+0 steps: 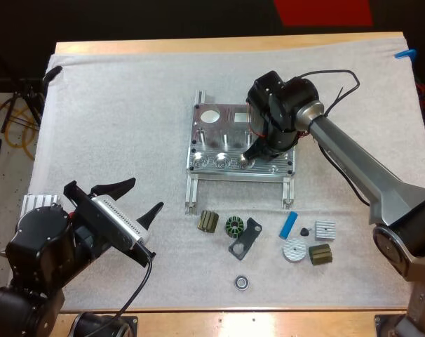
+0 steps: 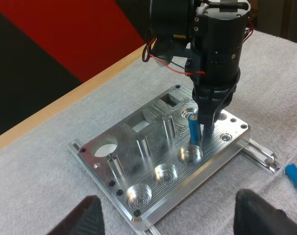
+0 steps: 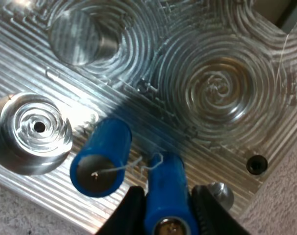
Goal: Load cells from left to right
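The metal fixture point(image 1: 240, 144) lies mid-mat, with a front row of round pockets. My right gripper point(image 1: 252, 151) hangs over the plate to the right of the row's third pocket from the left point(image 2: 190, 154). It is shut on a blue cylinder point(image 3: 165, 191). A second blue cylinder point(image 2: 193, 129) stands tilted beside the fingers, and its lower end is on the plate to the right of that pocket, clear of its rim; I cannot tell whether it is seated. A third blue cylinder point(image 1: 289, 225) lies on the mat in front of the fixture. My left gripper point(image 1: 146, 195) is raised at the near left, open and holding nothing.
Small parts lie in front of the fixture: two olive blocks point(image 1: 208, 222) point(image 1: 320, 254), a green ring point(image 1: 233, 226), a black bracket point(image 1: 246, 237), a bearing point(image 1: 241, 282), a silver disc point(image 1: 294, 250) and a finned block point(image 1: 325, 229). The fixture's rails point(image 1: 191, 189) stick out forward.
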You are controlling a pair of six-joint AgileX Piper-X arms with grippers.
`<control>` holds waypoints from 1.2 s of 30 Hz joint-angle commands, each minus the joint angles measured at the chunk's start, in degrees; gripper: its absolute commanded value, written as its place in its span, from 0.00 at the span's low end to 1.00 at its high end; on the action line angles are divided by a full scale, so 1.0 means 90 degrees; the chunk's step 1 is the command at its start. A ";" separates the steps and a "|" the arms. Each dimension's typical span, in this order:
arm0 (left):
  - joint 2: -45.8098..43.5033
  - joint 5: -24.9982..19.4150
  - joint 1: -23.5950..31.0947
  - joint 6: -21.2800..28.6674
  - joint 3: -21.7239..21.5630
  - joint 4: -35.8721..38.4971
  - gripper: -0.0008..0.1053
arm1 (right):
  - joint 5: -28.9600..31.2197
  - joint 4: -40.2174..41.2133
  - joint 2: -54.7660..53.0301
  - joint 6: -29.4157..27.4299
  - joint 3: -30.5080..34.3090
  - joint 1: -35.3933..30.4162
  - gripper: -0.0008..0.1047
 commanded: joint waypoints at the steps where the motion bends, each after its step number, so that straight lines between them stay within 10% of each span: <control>1: -0.0026 0.0046 0.0017 -0.0071 0.0004 -0.0065 0.54 | 0.0163 0.0025 0.0032 0.0015 0.0027 -0.0079 0.41; 5: -0.0026 0.0046 0.0017 -0.0071 0.0004 -0.0065 0.54 | 0.0178 0.0012 -0.0059 0.0015 0.0027 -0.0079 0.58; 36: 0.0394 0.0143 0.0017 -0.0009 0.0004 -0.0065 0.54 | 0.0165 0.0336 -0.2962 -0.0030 0.0347 -0.0058 0.58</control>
